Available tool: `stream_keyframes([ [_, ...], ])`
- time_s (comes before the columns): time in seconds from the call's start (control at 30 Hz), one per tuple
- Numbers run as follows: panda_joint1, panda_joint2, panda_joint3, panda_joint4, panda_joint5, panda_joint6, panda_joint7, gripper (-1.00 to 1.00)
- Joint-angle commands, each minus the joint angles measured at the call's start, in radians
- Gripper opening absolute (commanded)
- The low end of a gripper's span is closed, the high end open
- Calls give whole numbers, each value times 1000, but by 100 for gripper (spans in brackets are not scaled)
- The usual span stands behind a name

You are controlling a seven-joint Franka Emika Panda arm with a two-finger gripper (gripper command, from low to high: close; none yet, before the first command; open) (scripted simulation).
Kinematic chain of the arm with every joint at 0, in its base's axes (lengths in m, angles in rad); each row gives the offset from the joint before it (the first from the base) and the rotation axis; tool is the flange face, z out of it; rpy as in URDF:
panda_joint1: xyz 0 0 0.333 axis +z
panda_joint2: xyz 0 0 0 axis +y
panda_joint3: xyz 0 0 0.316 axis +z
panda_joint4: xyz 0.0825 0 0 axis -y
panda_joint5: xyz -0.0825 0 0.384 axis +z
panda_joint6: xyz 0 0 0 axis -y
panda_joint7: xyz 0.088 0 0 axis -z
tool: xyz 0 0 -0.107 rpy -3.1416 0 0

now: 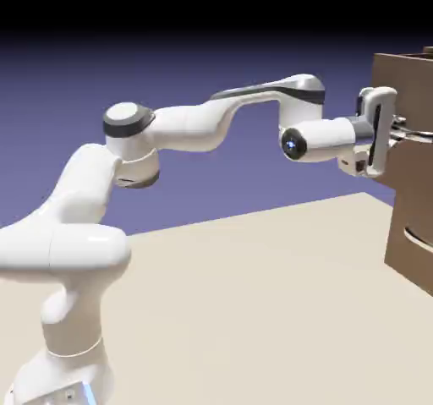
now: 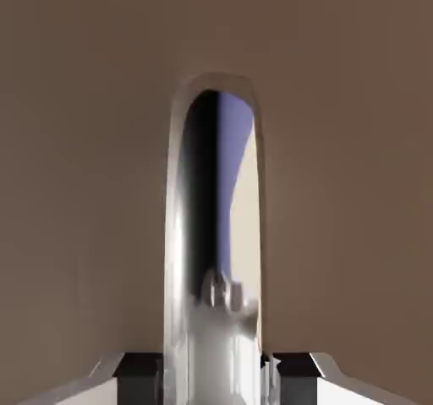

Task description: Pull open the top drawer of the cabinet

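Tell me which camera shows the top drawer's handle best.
The hand view: the handle fills the middle as a shiny metal bar against the brown drawer front, running down between the tips of the tool. The exterior view shows only a thin bit of it past the tool at the picture's right edge.

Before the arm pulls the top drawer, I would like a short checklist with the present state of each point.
1. Gripper at the top drawer's handle: ok.
2. Fingers shut on the handle: ok; it fills the gap between them in the hand view.
3. Drawer already out of the cabinet: cannot tell.
4. Table behind the arm free for pulling back: ok.
5. Lower drawer fronts untouched: ok.
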Motion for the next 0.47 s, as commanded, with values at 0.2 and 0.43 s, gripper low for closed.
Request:
stream_keyframes([
  [0.2, 196, -6, -92, -254, -17, -70, -36, -100],
  [0.43, 326, 4, -161, -409, -39, -104, -48, 100],
])
